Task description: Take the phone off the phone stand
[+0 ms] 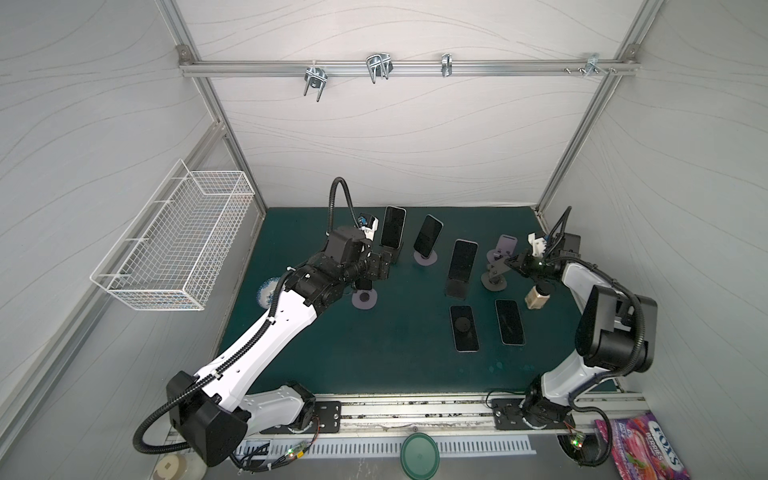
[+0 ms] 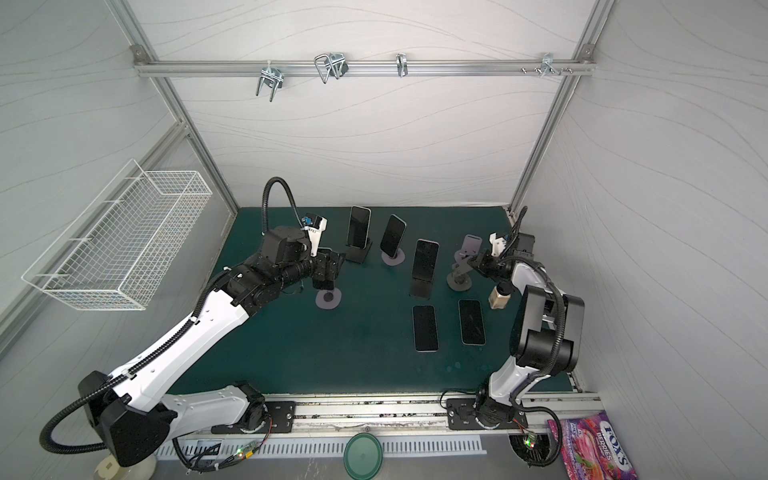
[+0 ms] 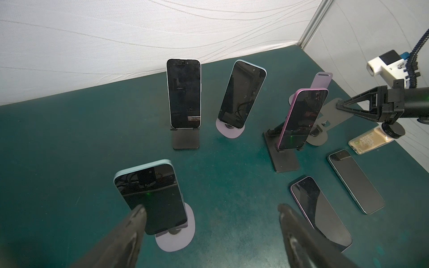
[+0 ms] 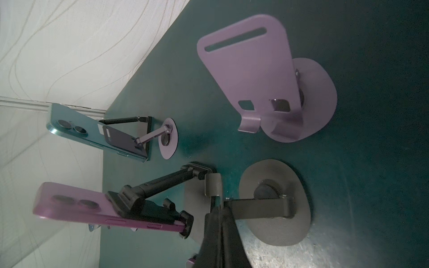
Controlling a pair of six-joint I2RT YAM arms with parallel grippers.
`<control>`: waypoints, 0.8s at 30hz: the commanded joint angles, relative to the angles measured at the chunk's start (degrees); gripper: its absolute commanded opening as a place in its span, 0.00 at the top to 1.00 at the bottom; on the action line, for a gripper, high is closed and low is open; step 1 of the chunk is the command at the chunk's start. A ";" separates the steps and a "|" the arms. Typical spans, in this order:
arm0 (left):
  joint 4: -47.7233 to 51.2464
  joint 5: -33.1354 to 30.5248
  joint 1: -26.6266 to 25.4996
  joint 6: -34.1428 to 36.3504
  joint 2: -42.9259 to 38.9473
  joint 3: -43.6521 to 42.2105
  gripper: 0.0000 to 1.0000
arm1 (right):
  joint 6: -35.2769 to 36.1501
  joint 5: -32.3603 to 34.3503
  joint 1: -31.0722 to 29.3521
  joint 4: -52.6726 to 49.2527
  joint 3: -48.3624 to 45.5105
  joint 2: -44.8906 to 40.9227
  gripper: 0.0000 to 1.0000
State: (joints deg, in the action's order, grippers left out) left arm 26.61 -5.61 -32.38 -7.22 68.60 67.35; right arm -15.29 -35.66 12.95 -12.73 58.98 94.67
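The left gripper (image 3: 211, 210) stands wide: 1 finger (image 3: 137, 218) sits in front of the lower screen of the teal phone (image 3: 151, 192), the other is off to the side over the green mat (image 3: 69, 139). Neither jaw presses on the phone, and whether the near finger touches the glass cannot be told. The teal phone leans upright in the cradle of a lilac stand (image 3: 183, 241) (image 1: 365, 300), the stand closest to the left arm. In both top views the wrist hides most of the phone

The right gripper (image 4: 218, 211) is closed tight, its tips pinching the edge of the tilted, bare plate of a grey stand (image 4: 274, 204). Just beside it a bare lilac stand (image 4: 250, 76) carries nothing on its plate

3 more stands are loaded:
- the rear black stand (image 3: 185, 140) holds a white-rimmed phone (image 3: 184, 92)
- a second lilac stand (image 3: 228, 132) holds a pale blue phone (image 3: 241, 92)
- a tall black stand (image 3: 285, 160) holds a purple phone (image 3: 301, 118)

2 phones lie flat, screen up, on the mat: a purple-rimmed phone (image 3: 320, 213) and a silver-rimmed phone (image 3: 357, 181)

A small jar (image 3: 369, 141) with a black cap stands upright near the right arm, with tan grains inside. A wire basket (image 1: 174, 241) hangs on the left wall, and whether it holds anything cannot be told. In front of the mat lie a green lid (image 1: 419, 455) and a sweets bag (image 1: 640, 451)
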 commanded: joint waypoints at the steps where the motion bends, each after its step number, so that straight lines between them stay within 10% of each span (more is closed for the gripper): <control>1: -1.41 -0.77 -0.16 0.62 -1.13 0.06 0.10 | 1.80 0.38 -0.46 -2.22 1.39 1.17 0.93; 10: -1.42 -1.03 -0.14 0.58 -1.63 -0.47 0.10 | 1.89 0.77 -0.51 -3.31 2.43 3.66 0.86; 24: -1.73 -1.16 -0.17 0.19 -1.88 -0.91 0.10 | 0.17 3.70 -0.49 -7.16 4.40 -2.31 0.45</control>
State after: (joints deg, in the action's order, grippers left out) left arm 26.57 -5.85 -32.38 -7.27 67.90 66.39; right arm -15.33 -32.75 12.71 -17.67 61.36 95.70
